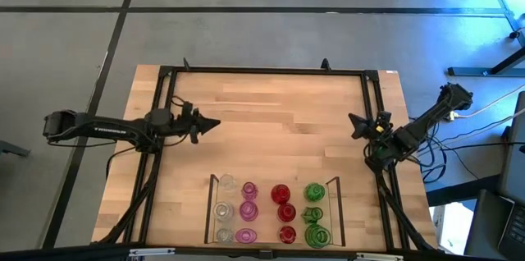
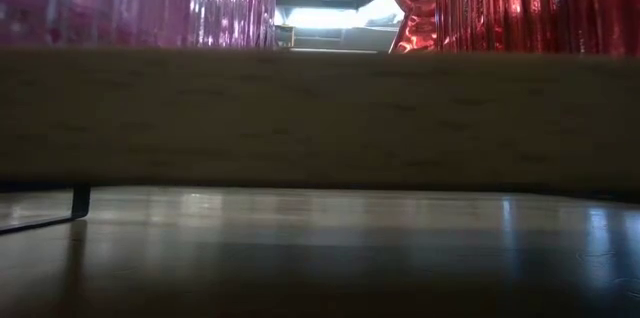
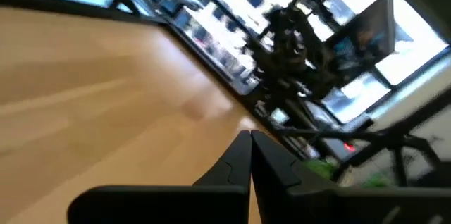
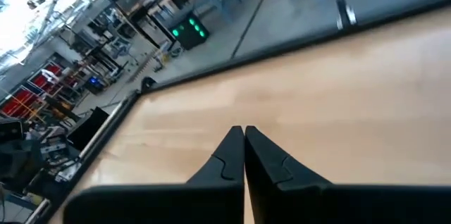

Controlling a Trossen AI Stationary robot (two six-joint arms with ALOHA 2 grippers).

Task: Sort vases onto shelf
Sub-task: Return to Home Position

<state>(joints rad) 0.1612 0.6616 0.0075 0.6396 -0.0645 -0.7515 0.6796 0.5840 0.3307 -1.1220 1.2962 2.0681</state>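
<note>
Shelf (image 1: 208,212) location: I saw it on the table (image 1: 271,142) at the edge nearest the bottom of the high view, about midway between the two arms. It held twelve vases in four columns of three: clear vases (image 1: 223,210), pink vases (image 1: 248,210), red vases (image 1: 285,212) and green vases (image 1: 312,214), running from the left arm's side to the right arm's side.

The left gripper (image 1: 215,123) hung over the table's left part, just inside the black frame (image 1: 262,70), well apart from the shelf. Its fingers (image 3: 236,164) were pressed together on nothing. The right gripper (image 1: 353,118) hung at the table's right side, beside the frame's right rail, with its fingers (image 4: 225,157) also together and empty. Each arm crossed a side rail of the frame to reach over the wood. Bare tabletop lay between the two grippers.

Cables (image 1: 432,161) lay on the floor beyond the table's right edge.

From table height, the shelf's wood floor edge blocked most of my sight. Only a pink vase and two red ones showed above it, very close, with one dark metal foot below.
</note>
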